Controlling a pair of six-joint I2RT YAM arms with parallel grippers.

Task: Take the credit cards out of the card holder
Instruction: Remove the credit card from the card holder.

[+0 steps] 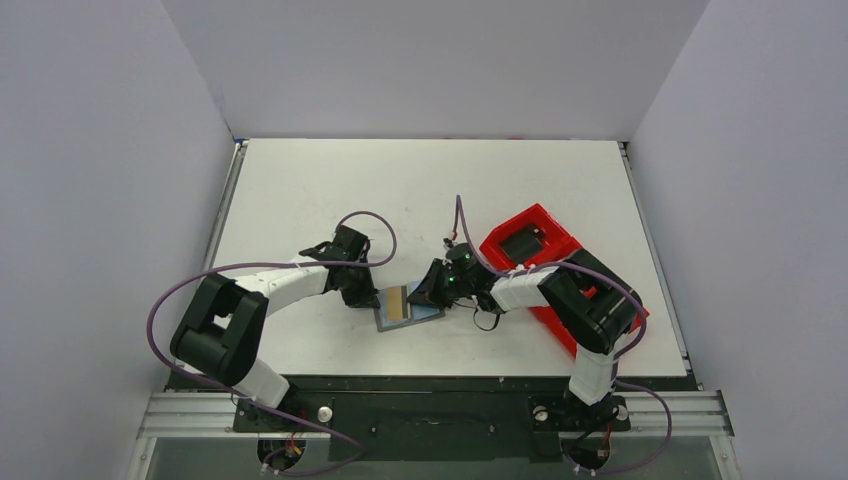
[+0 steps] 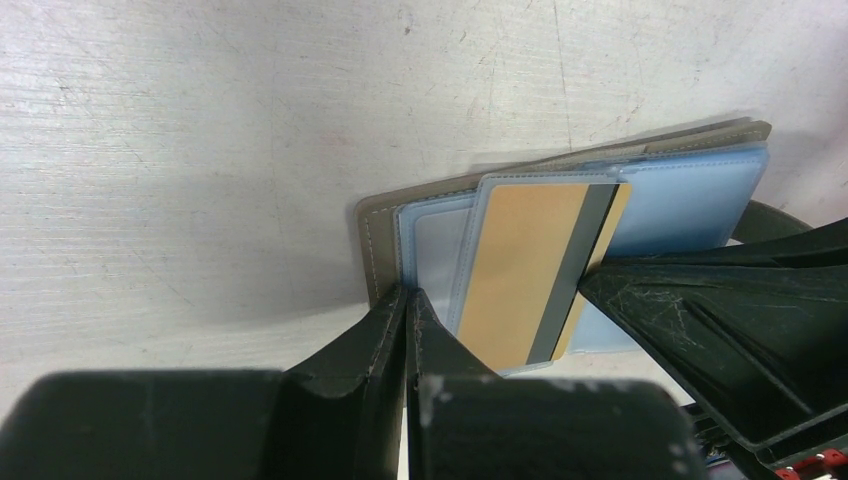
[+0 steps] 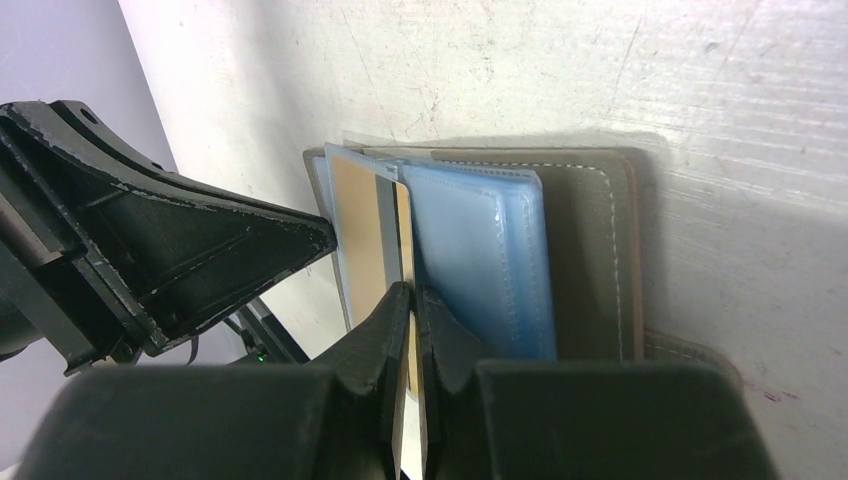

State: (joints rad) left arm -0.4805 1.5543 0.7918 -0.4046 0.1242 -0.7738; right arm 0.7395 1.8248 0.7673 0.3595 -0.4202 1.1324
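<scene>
The right end effector (image 3: 412,296) has its fingers drawn together on the near edge of a tan card (image 3: 358,235). A thin strip of that card runs down between them. The card has a grey stripe along one side and stands partly out of a clear blue-grey pocket.

The left end effector (image 2: 408,298) is also closed, fingers pressed together. Its tips touch the opposite edge of the holder (image 2: 372,240), where the taupe cover meets the first clear pocket. I cannot tell whether a layer is pinched between them.

The two end effectors face each other across the holder, near one another but apart. The holder lies open and flat, pockets up and grey cover underneath, with the card across its middle.

It sits on the white worktop (image 1: 400,180) close to the near edge, about midway between the left and right edges. Toward the near right corner, partly under the right arm, lies a red tray (image 1: 560,234) with a black block (image 1: 522,244) in its far end.
</scene>
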